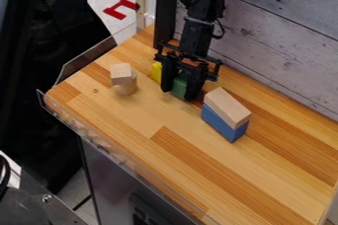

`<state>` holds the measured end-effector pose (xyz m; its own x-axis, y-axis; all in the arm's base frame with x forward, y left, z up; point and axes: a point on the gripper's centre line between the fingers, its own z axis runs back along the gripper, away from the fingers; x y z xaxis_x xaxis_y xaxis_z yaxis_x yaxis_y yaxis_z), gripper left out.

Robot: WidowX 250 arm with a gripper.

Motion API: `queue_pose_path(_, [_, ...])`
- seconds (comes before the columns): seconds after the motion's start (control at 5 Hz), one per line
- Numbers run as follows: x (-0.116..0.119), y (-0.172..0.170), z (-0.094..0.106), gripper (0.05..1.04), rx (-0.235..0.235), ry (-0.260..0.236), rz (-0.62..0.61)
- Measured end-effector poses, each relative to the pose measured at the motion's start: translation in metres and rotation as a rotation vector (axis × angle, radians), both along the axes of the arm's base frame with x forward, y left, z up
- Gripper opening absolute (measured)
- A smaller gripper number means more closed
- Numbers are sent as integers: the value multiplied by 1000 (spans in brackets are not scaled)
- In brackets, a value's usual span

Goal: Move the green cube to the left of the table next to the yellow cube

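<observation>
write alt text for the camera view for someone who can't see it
A black gripper is down around a green cube on a wooden table, a yellow block close by. Toward the picture's left, a pale block sits on a round one; toward its right, a wooden block lies on a blue one.

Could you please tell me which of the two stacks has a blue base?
The right-hand stack in the view: its wooden block lies on the blue block, while the left-hand stack is all bare wood.

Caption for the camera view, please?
Black jaws around a green cube, beside a yellow cube.
</observation>
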<state>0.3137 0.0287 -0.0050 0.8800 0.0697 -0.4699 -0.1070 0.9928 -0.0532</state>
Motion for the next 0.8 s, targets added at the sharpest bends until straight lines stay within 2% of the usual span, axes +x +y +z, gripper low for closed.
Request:
queue_pose_path(0.2, [0, 1, 1, 920, 11, 2, 3])
queue_pose_path(0.4, [0, 2, 1, 1004, 25, 2, 1])
queue_pose_path(0.8, [7, 5, 42, 1001, 53, -84, 0])
